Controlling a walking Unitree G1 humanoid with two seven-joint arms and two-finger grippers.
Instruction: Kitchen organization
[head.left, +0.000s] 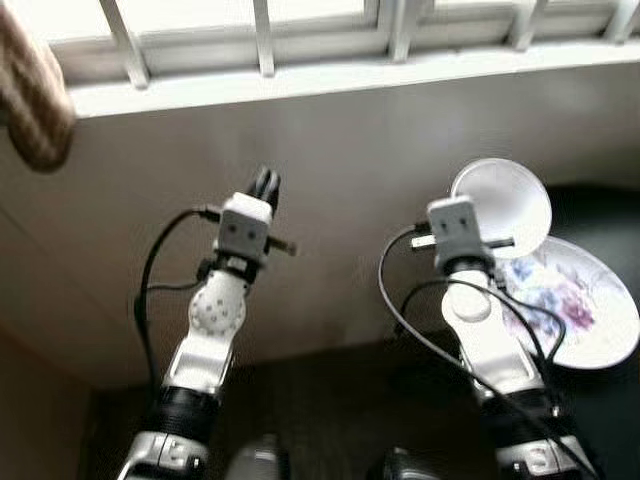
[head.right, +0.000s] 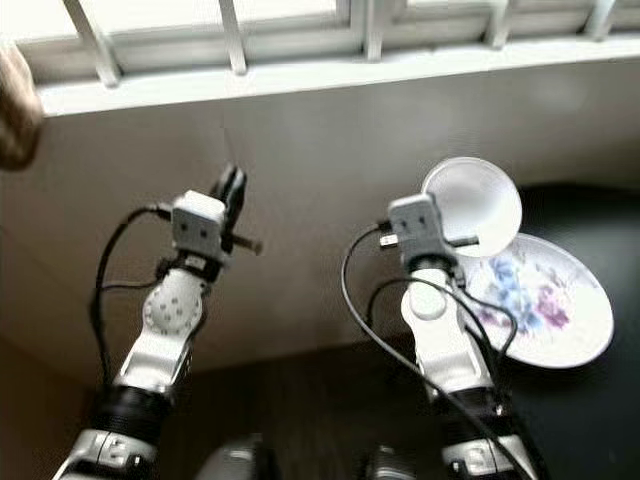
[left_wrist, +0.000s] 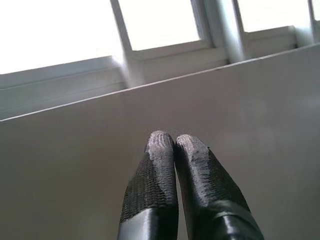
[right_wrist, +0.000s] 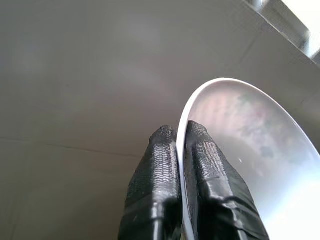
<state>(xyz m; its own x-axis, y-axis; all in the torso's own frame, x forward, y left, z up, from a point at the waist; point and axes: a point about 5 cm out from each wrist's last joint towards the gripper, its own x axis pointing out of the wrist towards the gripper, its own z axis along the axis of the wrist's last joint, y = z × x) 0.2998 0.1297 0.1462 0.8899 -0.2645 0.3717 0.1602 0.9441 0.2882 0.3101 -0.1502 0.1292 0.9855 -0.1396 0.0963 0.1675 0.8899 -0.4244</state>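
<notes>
My right gripper (right_wrist: 178, 136) is shut on the rim of a white bowl (head.left: 505, 203), held tilted in the air with its inside (right_wrist: 250, 150) facing up and right. Just below and right of it, a white plate with blue and purple flowers (head.left: 590, 305) lies on the dark counter (head.left: 610, 420). My left gripper (left_wrist: 175, 142) is raised in front of the pale wall, its two black fingers pressed together with nothing between them; from the head it shows at the left (head.left: 264, 186).
A pale tiled wall (head.left: 350, 150) rises right behind both arms, topped by a white sill and window bars (head.left: 264, 45). A brown rounded object (head.left: 35, 100) hangs at the upper left. A dark floor runs along the bottom of the head views.
</notes>
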